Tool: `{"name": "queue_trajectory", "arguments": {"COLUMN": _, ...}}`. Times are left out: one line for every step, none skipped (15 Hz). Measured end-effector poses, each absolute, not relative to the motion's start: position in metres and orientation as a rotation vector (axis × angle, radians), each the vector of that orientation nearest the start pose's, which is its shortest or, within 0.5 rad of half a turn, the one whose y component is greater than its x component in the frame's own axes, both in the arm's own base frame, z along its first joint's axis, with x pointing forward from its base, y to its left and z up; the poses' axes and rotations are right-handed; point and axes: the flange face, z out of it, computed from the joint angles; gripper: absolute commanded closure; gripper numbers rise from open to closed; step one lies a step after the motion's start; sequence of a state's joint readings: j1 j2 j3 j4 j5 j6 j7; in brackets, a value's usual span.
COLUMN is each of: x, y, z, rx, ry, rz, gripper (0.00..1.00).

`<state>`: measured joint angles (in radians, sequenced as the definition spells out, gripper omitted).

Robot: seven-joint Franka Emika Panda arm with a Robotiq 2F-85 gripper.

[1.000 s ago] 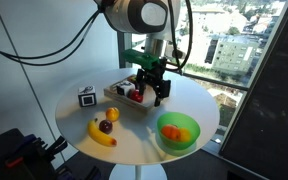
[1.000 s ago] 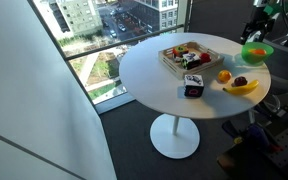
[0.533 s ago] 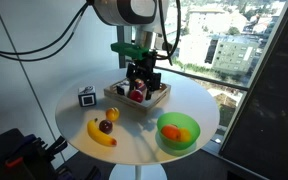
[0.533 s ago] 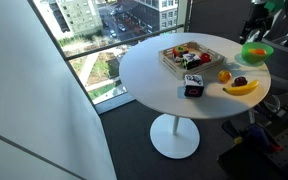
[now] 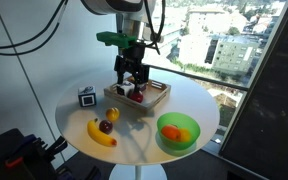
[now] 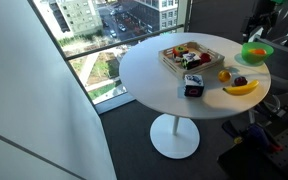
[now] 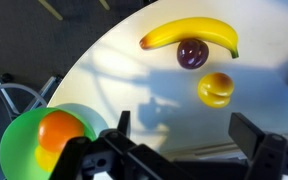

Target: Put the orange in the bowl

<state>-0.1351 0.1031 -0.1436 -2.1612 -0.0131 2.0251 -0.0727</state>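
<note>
The orange point(image 5: 171, 131) lies inside the lime-green bowl point(image 5: 194, 126) at the near right of the round white table. In the wrist view the orange point(image 7: 60, 130) sits in the bowl point(image 7: 17, 150) at the lower left. The bowl also shows in an exterior view point(image 6: 247, 50) at the table's far edge. My gripper point(image 5: 131, 82) hangs over the table in front of the wooden tray, well left of the bowl. It is open and empty, with bare table between its fingers in the wrist view point(image 7: 189, 130).
A wooden tray point(image 5: 160, 95) with small items stands behind the gripper. A banana point(image 5: 101, 134), a dark red-purple fruit point(image 5: 106, 126) and a small yellow fruit point(image 5: 112, 114) lie at the left front. A small cube point(image 5: 86, 97) sits at the left edge.
The open gripper has moved left and up, away from the bowl and across the table in front of the tray. The orange stays in the bowl.
</note>
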Motion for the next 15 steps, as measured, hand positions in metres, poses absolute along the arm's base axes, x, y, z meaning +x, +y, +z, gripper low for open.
{"name": "queue_trajectory", "arguments": {"x": 0.5, "y": -0.141, "z": 0.336, "rx": -3.087, "ry": 0.303, "rz": 0.372, "gripper": 0.0}}
{"name": "queue_trajectory", "arguments": {"x": 0.498, "y": -0.139, "z": 0.34, "rx": -3.087, "ry": 0.301, "rz": 0.367, "gripper": 0.0}}
{"name": "queue_trajectory", "arguments": {"x": 0.497, "y": -0.137, "z": 0.344, "rx": -3.088, "ry": 0.299, "rz": 0.358, "gripper": 0.0}}
{"name": "queue_trajectory", "arguments": {"x": 0.496, "y": -0.135, "z": 0.348, "rx": -3.089, "ry": 0.297, "rz": 0.348, "gripper": 0.0}}
{"name": "queue_trajectory", "arguments": {"x": 0.494, "y": -0.133, "z": 0.352, "rx": -3.09, "ry": 0.297, "rz": 0.337, "gripper": 0.0}}
{"name": "queue_trajectory", "arguments": {"x": 0.493, "y": -0.132, "z": 0.356, "rx": -3.091, "ry": 0.296, "rz": 0.326, "gripper": 0.0}}
{"name": "queue_trajectory", "arguments": {"x": 0.491, "y": -0.13, "z": 0.36, "rx": -3.093, "ry": 0.295, "rz": 0.315, "gripper": 0.0}}
{"name": "queue_trajectory", "arguments": {"x": 0.49, "y": -0.128, "z": 0.365, "rx": -3.094, "ry": 0.293, "rz": 0.302, "gripper": 0.0}}
{"name": "queue_trajectory", "arguments": {"x": 0.488, "y": -0.127, "z": 0.369, "rx": -3.096, "ry": 0.289, "rz": 0.287, "gripper": 0.0}}
{"name": "queue_trajectory", "arguments": {"x": 0.487, "y": -0.124, "z": 0.374, "rx": -3.098, "ry": 0.284, "rz": 0.271, "gripper": 0.0}}
{"name": "queue_trajectory", "arguments": {"x": 0.485, "y": -0.122, "z": 0.379, "rx": -3.1, "ry": 0.278, "rz": 0.253, "gripper": 0.0}}
{"name": "queue_trajectory", "arguments": {"x": 0.483, "y": -0.119, "z": 0.384, "rx": -3.103, "ry": 0.271, "rz": 0.233, "gripper": 0.0}}
{"name": "queue_trajectory", "arguments": {"x": 0.481, "y": -0.116, "z": 0.389, "rx": -3.106, "ry": 0.263, "rz": 0.209, "gripper": 0.0}}
{"name": "queue_trajectory", "arguments": {"x": 0.479, "y": -0.113, "z": 0.394, "rx": -3.109, "ry": 0.256, "rz": 0.184, "gripper": 0.0}}
{"name": "queue_trajectory", "arguments": {"x": 0.477, "y": -0.111, "z": 0.398, "rx": -3.113, "ry": 0.249, "rz": 0.158, "gripper": 0.0}}
